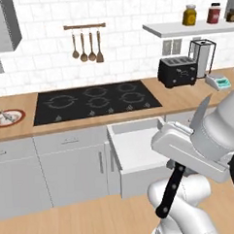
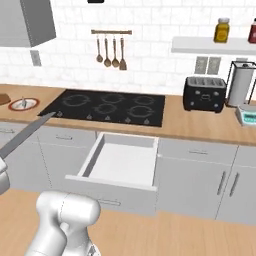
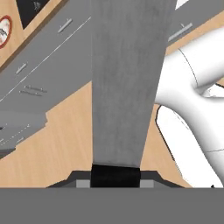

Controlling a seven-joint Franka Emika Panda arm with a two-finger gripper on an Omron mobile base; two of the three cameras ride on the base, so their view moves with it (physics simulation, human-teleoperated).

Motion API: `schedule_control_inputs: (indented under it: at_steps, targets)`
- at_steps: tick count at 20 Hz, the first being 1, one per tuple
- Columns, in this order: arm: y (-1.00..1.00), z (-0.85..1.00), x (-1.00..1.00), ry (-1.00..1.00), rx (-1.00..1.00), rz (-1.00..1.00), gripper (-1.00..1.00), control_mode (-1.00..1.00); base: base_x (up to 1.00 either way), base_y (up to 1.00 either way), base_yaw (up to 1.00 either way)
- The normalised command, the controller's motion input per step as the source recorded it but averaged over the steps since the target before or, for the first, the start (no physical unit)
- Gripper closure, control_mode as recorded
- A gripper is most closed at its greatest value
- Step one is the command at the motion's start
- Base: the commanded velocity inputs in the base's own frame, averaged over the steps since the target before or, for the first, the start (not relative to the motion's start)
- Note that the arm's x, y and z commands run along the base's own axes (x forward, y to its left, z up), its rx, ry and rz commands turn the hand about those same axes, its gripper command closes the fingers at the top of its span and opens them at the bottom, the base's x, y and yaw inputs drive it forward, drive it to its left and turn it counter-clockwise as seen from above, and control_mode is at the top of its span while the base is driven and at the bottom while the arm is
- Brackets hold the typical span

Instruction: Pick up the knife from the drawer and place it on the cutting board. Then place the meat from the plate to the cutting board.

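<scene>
The fingers are closed on the knife [image 3: 124,83], gripping it where the black handle meets the blade; in the hand view the two dark tips sit at either side of the handle at the bottom, and the grey blade runs straight up the middle of the picture. In the left base view the gripper [image 1: 182,159] is held out in front of the cabinets, with the knife [image 1: 172,189] hanging slantwise from it, black handle pointing down toward the floor and the silver tip rising past the wrist; in the right base view the blade [image 2: 27,134] slants in from the left edge, its point up toward the stove.

At the far left of the worktop stands the plate [image 1: 8,117], red-rimmed, with something pale on it; beside it, at the very edge of the right base view, a brown corner of the cutting board [image 2: 4,99] shows; next comes the black stove [image 1: 96,100]; below its right end the drawer [image 2: 120,162] stands pulled out, white inside; further right on the worktop are a black toaster [image 1: 177,71] and a paper towel holder [image 2: 241,85].
</scene>
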Motion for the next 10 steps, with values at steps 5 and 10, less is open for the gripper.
schedule_control_inputs:
  at_steps: [5,10]
  targets:
    - [0.00,0.00,0.00,0.00,0.00,0.00,1.00,1.00,0.18,1.00,0.00]
    - [0.00,0.00,0.00,0.00,0.00,0.00,1.00,1.00,0.50,1.00,0.00]
